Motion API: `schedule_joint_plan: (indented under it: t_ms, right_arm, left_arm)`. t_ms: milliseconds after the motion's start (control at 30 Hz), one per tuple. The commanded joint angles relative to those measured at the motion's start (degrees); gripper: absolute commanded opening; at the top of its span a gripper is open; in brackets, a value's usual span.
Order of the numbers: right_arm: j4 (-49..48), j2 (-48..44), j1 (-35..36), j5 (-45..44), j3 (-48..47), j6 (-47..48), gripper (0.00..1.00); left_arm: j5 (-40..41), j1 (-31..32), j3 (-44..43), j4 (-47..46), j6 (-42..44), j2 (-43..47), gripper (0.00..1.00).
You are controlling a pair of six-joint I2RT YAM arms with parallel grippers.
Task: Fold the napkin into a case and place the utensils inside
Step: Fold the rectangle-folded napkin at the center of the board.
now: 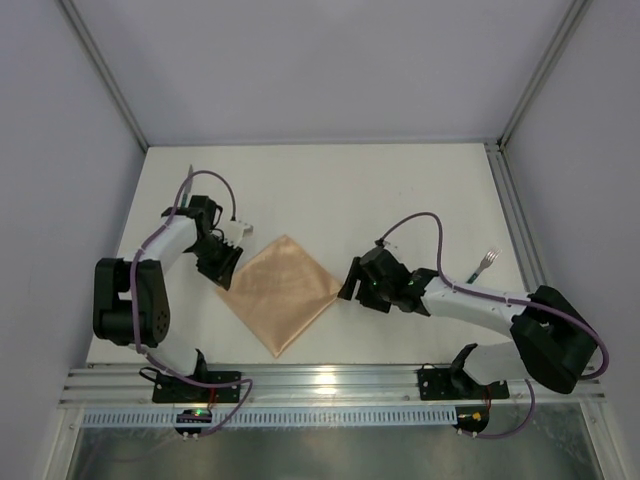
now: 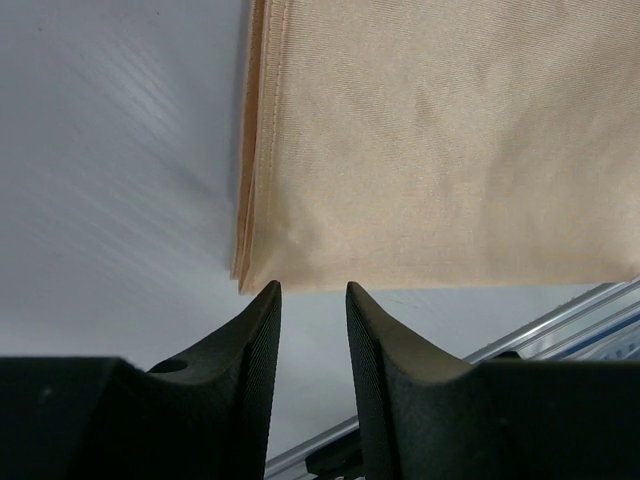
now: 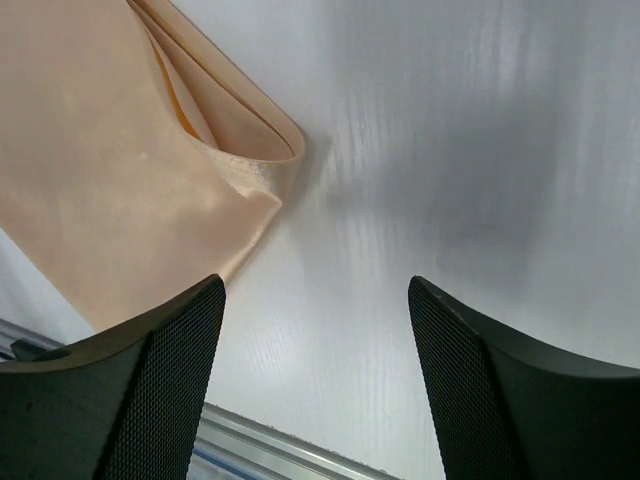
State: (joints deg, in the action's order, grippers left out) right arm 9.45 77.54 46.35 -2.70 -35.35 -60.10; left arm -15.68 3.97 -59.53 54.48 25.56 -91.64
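Napkin [image 1: 279, 291] diamond-wise, corners near and far

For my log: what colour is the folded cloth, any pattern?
Plain peach-orange cloth napkin, left wrist view.

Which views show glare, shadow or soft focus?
Top external: bright glare on the metal rail; the napkin brighter along its lower-right edge. Left wrist: napkin weave sharp, the left gripper dark with little detail, a soft shadow on the table along the cloth's edge. Right wrist: sheen on the napkin, a broad grey shadow on the table.
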Motion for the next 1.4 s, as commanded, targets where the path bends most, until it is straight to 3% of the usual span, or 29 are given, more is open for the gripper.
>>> schedule_joint_plan:
  t_ms: [0,33,100,133,300,567,867,1133,1367]
  right_arm:
    - [10.9,-3.2,0.0,-7.5,-5.0,7.6,0.77]
    - [11.1,-2.5,0.0,-7.6,-6.3,9.3,0.73]
    - [10.1,-0.7,0.0,-6.6,-9.6,13.0,0.51]
    - [8.8,1.3,-0.1,-5.3,-10.9,14.1,0.34]
    - [-3.5,6.6,-0.1,3.8,-12.7,16.8,0.04]
    - [-11.8,13.8,-6.4,8.2,-9.6,12.6,0.04]
    - [-11.9,16.4,-8.7,7.0,-5.8,12.4,0.04]
    - [-0.5,11.2,-8.6,-1.6,-13.1,20.2,0.04]
    - [5.3,8.2,-0.7,-7.4,-19.5,25.9,0.04]
  left_arm:
    - [1.3,0.0,0.0,-2.3,-1.5,-0.5,0.34]
    - [1.3,0.0,0.0,-2.5,-1.8,-0.6,0.32]
    - [1.4,0.2,0.1,-2.4,-2.3,-0.6,0.3]
    - [1.1,0.3,-0.1,-1.5,-3.1,0.0,0.28]
    - [3.3,0.8,1.6,-2.1,-2.9,4.3,0.27]
    - [5.8,0.8,3.2,-7.0,-4.0,-2.2,0.23]
    - [8.3,0.8,6.3,-11.5,-4.1,-5.0,0.21]
    - [5.6,0.8,3.5,-7.6,-3.9,1.2,0.25]
    - [4.2,0.8,0.6,-3.7,-4.3,5.9,0.28]
